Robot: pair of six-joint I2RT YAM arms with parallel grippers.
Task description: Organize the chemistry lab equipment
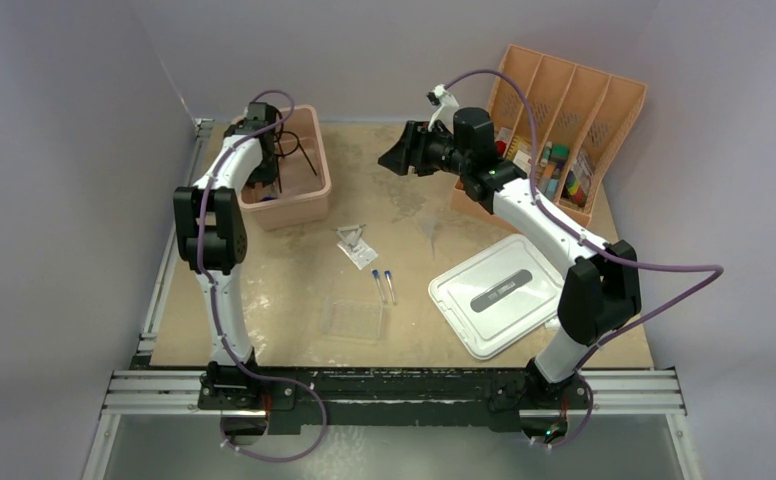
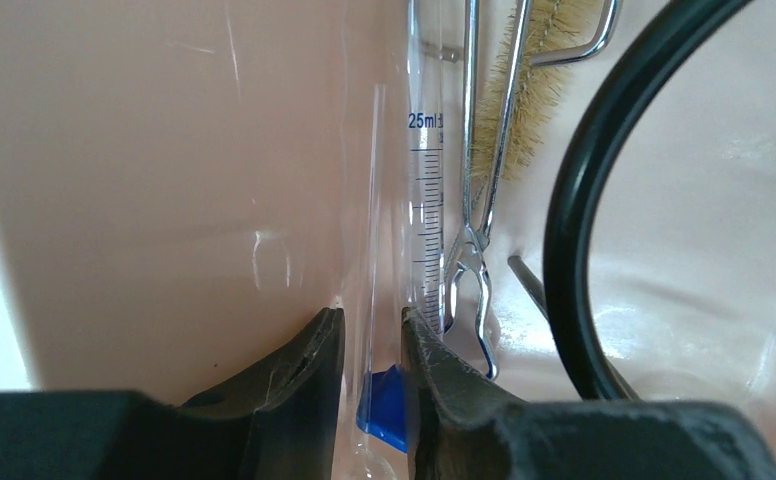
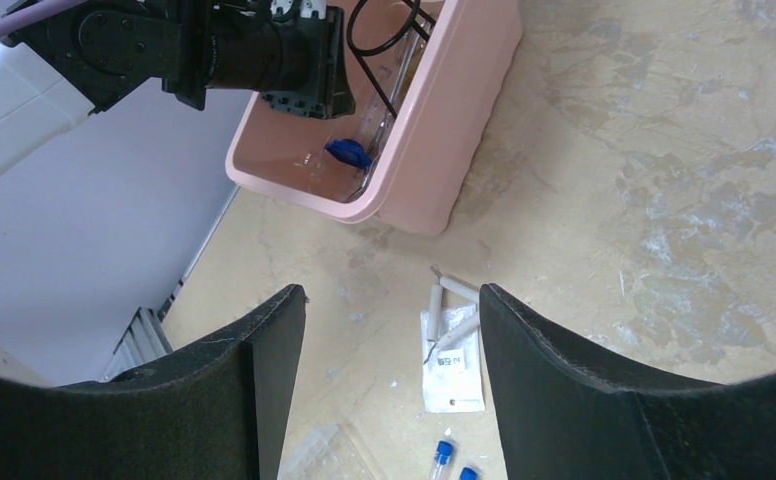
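My left gripper [image 1: 264, 180] is down inside the pink bin [image 1: 309, 195]. In the left wrist view its jaws [image 2: 372, 315] stand slightly open around the blue-based glass piece [image 2: 424, 190], a 25 ml cylinder, just above its blue base [image 2: 384, 410]. Steel forceps [image 2: 474, 200] and the black wire ring [image 2: 584, 200] lie beside it. My right gripper [image 1: 399, 155] hovers open and empty over the table. Between its fingers [image 3: 392, 300] I see the wire triangle [image 3: 454, 300] on a white packet, two blue-capped tubes [image 3: 444, 455] and the clear tray [image 3: 329, 455].
A bristle brush [image 2: 524, 90] lies in the bin. A white lid [image 1: 494, 295] lies at the front right. An orange divided organizer [image 1: 564, 130] with small items stands at the back right. The clear tray [image 1: 352, 318] and tubes [image 1: 384, 283] sit mid-table.
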